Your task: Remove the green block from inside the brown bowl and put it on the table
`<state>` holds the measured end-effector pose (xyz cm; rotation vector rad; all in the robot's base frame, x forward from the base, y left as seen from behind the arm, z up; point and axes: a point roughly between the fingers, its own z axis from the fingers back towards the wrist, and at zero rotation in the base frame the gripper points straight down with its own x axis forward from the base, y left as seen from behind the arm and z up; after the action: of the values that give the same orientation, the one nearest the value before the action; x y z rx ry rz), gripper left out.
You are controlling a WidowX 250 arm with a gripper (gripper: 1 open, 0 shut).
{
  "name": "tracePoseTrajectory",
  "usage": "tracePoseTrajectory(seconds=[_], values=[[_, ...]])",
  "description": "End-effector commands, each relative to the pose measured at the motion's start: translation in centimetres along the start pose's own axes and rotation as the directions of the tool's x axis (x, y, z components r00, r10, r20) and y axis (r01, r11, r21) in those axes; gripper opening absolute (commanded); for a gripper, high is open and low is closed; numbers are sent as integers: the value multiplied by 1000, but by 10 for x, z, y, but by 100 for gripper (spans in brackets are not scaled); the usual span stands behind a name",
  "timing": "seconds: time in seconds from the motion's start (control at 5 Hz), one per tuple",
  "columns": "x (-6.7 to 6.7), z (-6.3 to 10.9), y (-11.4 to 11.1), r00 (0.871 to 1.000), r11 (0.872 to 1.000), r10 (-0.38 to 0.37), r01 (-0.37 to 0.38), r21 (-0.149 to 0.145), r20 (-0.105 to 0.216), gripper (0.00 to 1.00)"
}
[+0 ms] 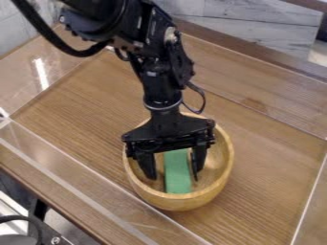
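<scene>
Wood-grain bench (pixel 76 105) carries my brown bowl (pixel 220 178) near its front edge; my pincer (pixel 170 158) hangs wide, fingers straddling the green block (pixel 179 177) inside.

A brown wood-grain counter (pixel 90 105) spreads out on every side of the claw (pixel 170 158). Clear plastic walls (pixel 76 196) edge it, one running in front of the claw along the near side, catching pale glints of light. Behind the claw, past the far edge, stands a pale marbled wall (pixel 274 24). Below the claw, at the bottom left corner, lies a dark floor area, too dim to make out.
</scene>
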<state>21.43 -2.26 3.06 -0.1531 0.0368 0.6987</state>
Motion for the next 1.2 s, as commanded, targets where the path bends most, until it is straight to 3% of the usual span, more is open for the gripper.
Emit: tracePoseTrajectory(seconds=[0.0,1.0], values=[[6,1,-4,1000,1000,4,-3,-27,27,0],[-14,21,4,996,997,-41,46,64,-74,0]])
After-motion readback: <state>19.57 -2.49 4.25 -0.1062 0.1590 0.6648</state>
